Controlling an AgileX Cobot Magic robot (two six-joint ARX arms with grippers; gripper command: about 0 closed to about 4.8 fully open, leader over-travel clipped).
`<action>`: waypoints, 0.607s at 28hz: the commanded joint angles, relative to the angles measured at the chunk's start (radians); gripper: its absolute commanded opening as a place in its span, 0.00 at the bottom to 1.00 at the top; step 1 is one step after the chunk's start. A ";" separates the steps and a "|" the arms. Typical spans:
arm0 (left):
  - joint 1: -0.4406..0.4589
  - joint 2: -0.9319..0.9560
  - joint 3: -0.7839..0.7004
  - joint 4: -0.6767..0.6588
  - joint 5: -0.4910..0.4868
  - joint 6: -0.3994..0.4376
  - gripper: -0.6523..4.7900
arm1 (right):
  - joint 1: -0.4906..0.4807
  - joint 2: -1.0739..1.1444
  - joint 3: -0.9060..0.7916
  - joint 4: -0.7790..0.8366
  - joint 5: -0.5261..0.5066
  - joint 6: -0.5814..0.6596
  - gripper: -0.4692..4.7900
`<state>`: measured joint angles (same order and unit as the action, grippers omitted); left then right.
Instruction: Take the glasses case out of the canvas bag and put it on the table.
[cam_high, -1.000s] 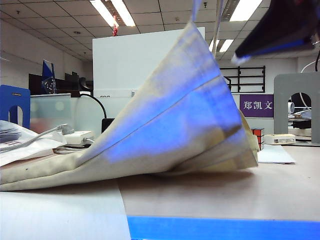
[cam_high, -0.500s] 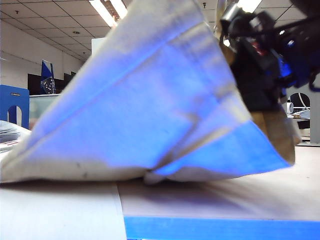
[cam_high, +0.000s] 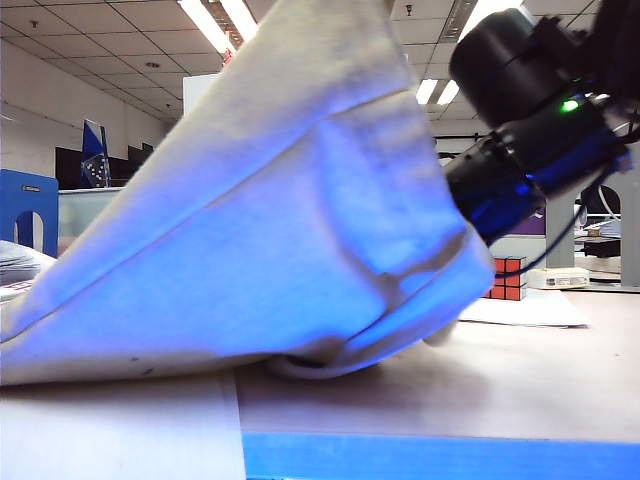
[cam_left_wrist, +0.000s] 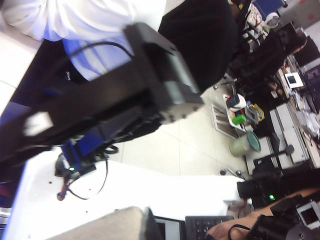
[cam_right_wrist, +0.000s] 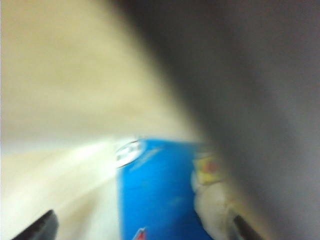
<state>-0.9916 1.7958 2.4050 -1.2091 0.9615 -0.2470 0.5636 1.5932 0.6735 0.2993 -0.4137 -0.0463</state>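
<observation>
Beige canvas bag (cam_high: 250, 200) hides the right gripper (cam_right_wrist: 142, 227), jaws wide apart by the blue glasses case (cam_right_wrist: 160, 190); left gripper's jaws closed, unseen; red cube (cam_high: 508, 278) behind on the bench (cam_high: 450, 390).

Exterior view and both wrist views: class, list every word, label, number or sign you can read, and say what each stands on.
No text can be read.
Canvas bag: its near side shows no lettering.
Glasses case: a white mark and part of a printed figure, too blurred to read.
Framed items on the desks in the left wrist view: too small to read.
Rubik's cube: plain coloured squares, no writing.
</observation>
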 joint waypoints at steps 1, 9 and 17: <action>-0.025 -0.017 0.011 0.055 0.125 0.023 0.11 | -0.001 0.050 0.095 -0.011 0.024 0.011 1.00; 0.018 -0.034 0.011 -0.033 0.112 0.084 0.11 | 0.227 0.304 0.205 -0.042 0.035 -0.050 1.00; 0.388 -0.038 0.010 -0.163 -0.285 0.240 0.11 | 0.061 0.114 0.206 -0.210 0.083 -0.053 0.18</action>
<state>-0.6331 1.7641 2.4115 -1.3746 0.7105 -0.0383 0.6472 1.7660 0.8711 0.0891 -0.3382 -0.1005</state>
